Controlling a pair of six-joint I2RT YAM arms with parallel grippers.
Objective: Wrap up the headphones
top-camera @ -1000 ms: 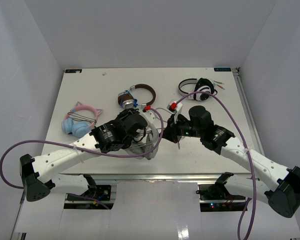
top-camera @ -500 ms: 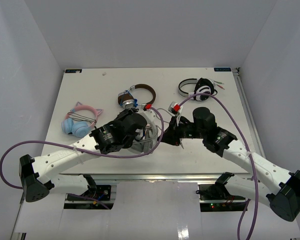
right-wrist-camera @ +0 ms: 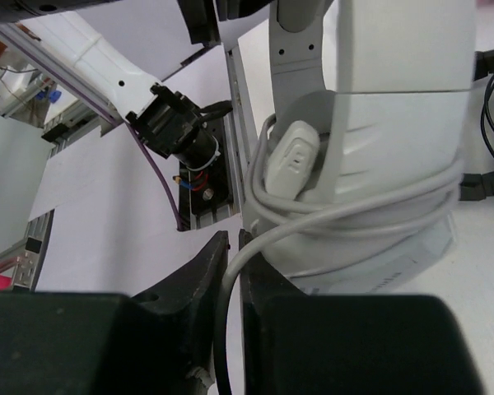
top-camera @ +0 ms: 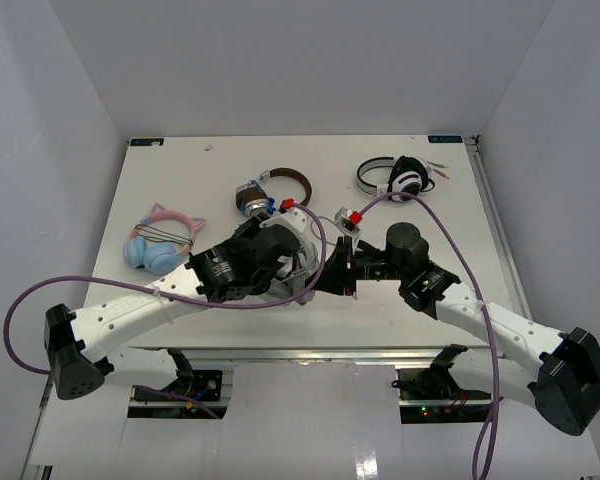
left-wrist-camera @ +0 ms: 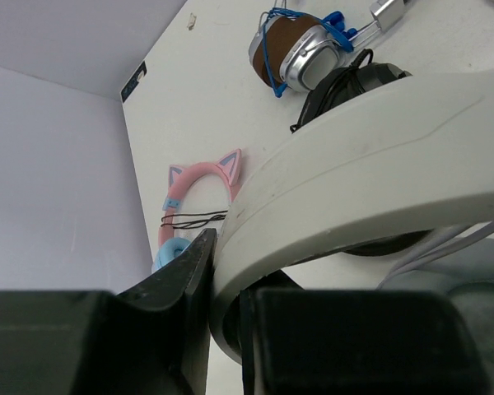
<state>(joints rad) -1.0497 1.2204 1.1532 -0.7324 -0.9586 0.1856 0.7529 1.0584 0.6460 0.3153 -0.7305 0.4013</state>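
The headphones are held up over the near middle of the table, and in the top view they show only as a light-grey patch between the two wrists. My left gripper is shut on their wide white band. The thin grey cable is wound several times round the folded ear cups, with its inline remote lying against the coils. My right gripper sits just beside the cups, shut on the free run of the cable, which passes down between its jaws.
Pink cat-ear headphones with blue cups lie at the left. A brown-banded silver pair is at the back middle. A smaller white pair with black cups is at the back right. The table's near edge and rail lie below the right gripper.
My right gripper has swung slightly towards me, keeping the cable between its jaws. The left gripper has shifted slightly away from me with the band in it.
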